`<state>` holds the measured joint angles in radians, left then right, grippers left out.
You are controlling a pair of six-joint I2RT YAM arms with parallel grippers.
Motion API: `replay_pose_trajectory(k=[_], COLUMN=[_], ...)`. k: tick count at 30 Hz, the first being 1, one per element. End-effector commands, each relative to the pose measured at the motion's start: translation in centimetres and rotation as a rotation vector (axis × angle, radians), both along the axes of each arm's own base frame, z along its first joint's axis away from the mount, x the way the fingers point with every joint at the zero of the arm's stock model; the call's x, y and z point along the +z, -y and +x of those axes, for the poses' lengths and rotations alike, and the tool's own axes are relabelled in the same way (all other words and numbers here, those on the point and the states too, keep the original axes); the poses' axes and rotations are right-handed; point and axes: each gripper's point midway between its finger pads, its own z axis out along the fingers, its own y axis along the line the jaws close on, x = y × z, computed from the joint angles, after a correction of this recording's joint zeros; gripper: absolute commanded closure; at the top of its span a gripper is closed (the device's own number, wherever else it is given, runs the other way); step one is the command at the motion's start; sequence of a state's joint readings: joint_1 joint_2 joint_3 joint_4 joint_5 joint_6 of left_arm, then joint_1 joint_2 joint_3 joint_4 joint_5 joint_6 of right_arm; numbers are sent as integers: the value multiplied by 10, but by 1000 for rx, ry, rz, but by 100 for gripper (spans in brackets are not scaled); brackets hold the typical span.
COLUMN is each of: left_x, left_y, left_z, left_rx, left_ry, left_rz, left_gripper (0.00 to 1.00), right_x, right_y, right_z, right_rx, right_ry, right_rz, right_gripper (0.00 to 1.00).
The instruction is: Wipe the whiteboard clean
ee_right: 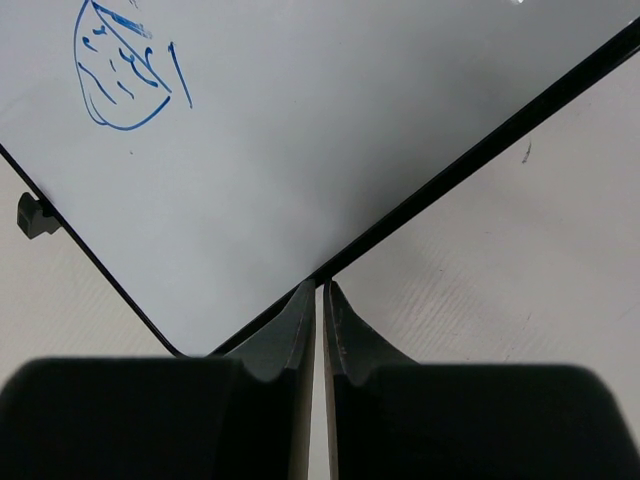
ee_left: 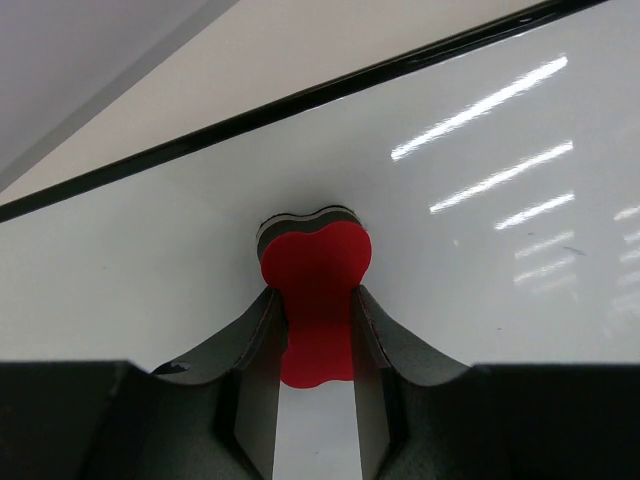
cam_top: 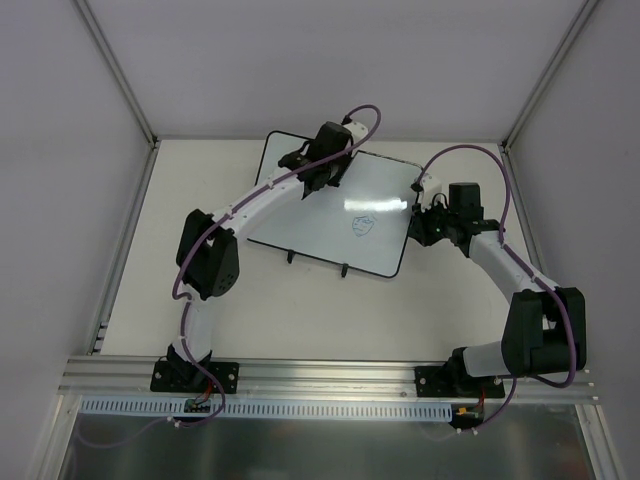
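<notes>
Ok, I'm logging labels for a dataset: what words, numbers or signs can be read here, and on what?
No readable text anywhere.
The whiteboard bears only a blue marker doodle, a scribble, not letters.
The red eraser shows no print.

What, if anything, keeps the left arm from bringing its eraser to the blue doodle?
Probably nothing; it looks reachable. The left end effector holds the eraser over the whiteboard, and bare board lies between it and the blue doodle. The right end effector sits at the board's right edge, aside.
</notes>
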<state>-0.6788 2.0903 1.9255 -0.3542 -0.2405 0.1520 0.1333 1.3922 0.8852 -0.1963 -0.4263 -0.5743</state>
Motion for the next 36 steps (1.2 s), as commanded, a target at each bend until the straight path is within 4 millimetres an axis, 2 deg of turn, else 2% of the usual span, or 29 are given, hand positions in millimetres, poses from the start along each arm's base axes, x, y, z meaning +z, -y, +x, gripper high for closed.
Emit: replay_pose_trajectory(k=[1,6,10,12,18,24,28,31,33,36], left_x=[8,5,6,4,-19,-41,-51,-51,-48,-37], left_y=[-26,-11,12,28,66,81,92,85,75,50], left_z=[-2,-12,-14,-21,-41,-54,-71,-74,-68,-58], left_rx=[96,39,-34,-89,-212,-272,-313,-272,-219,-107], left_ry=[9,-31,-18,-24,-64,-116,-145,-159,-154,-157], left_rz=[26,-29,-17,-19,10,37,56,48,39,-2], left_gripper=[100,100,100,100,100,100,100,100,100,100], right_x=[3,3,4,4,4,4,3,3,4,4], right_y=[-12,-12,-12,-12,-11,-12,-12,-11,-11,-12], right_z=[-6,-6,-6,-6,-6,-7,-7,-7,-6,-7], right_rx=[53,53,54,53,51,52,51,49,49,51], right_ry=[7,9,9,9,12,10,10,10,14,14], right_rz=[16,17,17,18,14,16,14,12,11,11], right_gripper=[92,92,92,92,92,92,92,92,92,92])
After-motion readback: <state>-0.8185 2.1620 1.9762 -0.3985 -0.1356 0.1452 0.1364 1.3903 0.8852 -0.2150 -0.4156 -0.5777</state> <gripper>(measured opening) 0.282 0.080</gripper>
